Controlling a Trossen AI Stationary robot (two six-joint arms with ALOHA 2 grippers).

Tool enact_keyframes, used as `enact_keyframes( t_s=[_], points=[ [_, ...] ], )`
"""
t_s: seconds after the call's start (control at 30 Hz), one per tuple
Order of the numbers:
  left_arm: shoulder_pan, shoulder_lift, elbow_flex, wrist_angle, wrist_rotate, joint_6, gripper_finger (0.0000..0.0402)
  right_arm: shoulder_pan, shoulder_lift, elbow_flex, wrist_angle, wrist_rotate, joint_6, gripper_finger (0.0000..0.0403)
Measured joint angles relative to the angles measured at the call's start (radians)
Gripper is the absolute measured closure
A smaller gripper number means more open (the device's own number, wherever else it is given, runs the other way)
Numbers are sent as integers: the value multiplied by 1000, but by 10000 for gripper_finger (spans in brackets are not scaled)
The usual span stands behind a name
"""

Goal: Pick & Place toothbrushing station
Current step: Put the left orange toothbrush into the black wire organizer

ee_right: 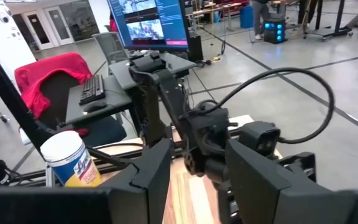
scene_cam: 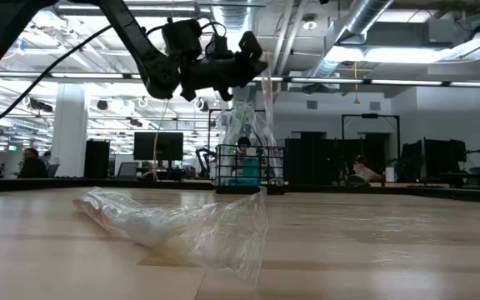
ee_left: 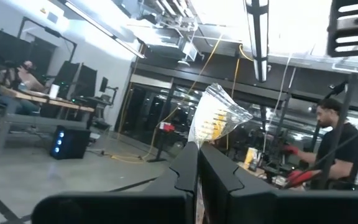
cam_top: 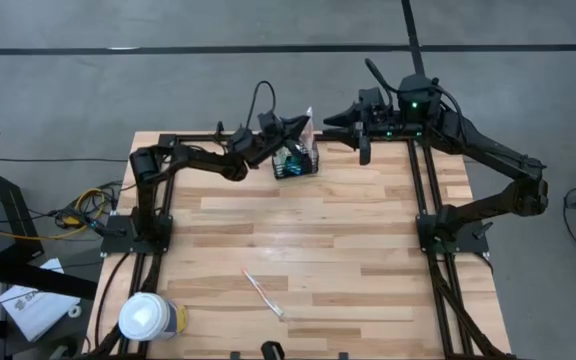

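Left gripper point(cam_top: 303, 126) hangs just above the black wire-mesh basket point(cam_top: 297, 160), its fingers point(ee_left: 191, 168) pressed together on a clear plastic-wrapped toothbrush point(ee_left: 213, 118). In the left wrist view the crinkled wrapper stands up out of the closed fingertips, with yellowish bristles showing through it. In the low view that wrapper dangles from the gripper down toward the basket's top edge; whether it touches the wire I cannot tell.

The basket sits on the wooden bench point(cam_top: 318, 250) near the far edge, about midway between the two arm bases. Something teal shows inside it in both the high and low views, along with slim upright items that are too small to identify.

Right gripper point(cam_top: 365, 150) waits just to the right of the basket, near the same far edge, hovering above the bench. Its fingers point(ee_right: 151, 168) stand apart with nothing between them.

Well away from the basket, toward the near edge of the bench, a second wrapped toothbrush point(cam_top: 263, 294) lies flat on the wood at a slant; the low view shows its clear wrapper crumpled in the foreground. At the near left corner, farther still from the basket, stands a tub of Lysol wipes with a white lid and yellow-and-blue side.
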Motion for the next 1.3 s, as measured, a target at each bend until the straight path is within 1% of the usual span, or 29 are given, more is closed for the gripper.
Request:
enact_keyframes(
  t_s=[0.3,0.43,0.57,0.73,0.93,1.1,1.3],
  points=[
    [15,0,-1,-32,9,38,401,0,0,0,2,0,-3,258],
    [5,28,-1,-32,9,37,401,0,0,0,4,0,-18,258],
    [0,64,-1,-22,9,30,401,0,0,0,7,0,-18,258],
    [2,87,12,30,9,15,401,0,0,0,6,0,-18,258],
    [3,87,68,34,50,18,401,1,0,0,6,0,-18,268],
    [2,87,66,-4,52,42,401,1,0,0,6,0,-10,279],
    [1,156,67,7,53,35,401,3,0,0,-5,0,-18,284]
  ],
)
